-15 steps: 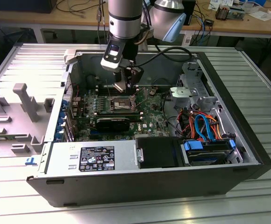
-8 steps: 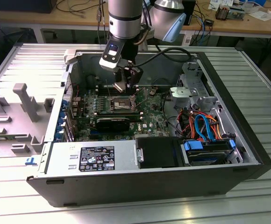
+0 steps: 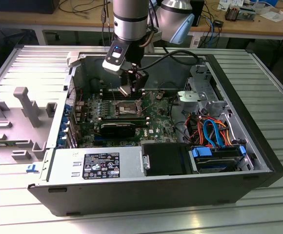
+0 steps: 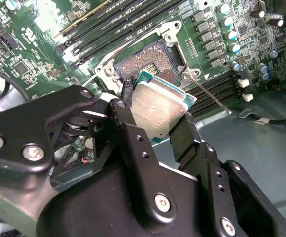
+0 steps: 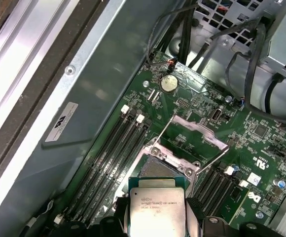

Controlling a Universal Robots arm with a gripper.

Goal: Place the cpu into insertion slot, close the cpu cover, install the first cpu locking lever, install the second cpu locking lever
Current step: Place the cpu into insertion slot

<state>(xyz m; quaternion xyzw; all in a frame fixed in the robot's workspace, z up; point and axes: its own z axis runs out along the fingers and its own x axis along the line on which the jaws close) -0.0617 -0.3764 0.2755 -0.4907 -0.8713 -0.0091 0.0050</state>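
Silvery cpu (image 4: 160,106) sits clamped in my gripper (image 4: 155,116) above the insertion slot (image 4: 145,60); I should square it, then lower flat.

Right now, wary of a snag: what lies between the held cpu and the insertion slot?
Nothing. In the second wrist view the cpu, clamped in the fingers, hangs just over the open insertion slot, with only bare air between.

Exterior view high, far, looking down into case (image 3: 131,192); both wrist views close above insertion slot (image 4: 150,61) (image 5: 158,170).
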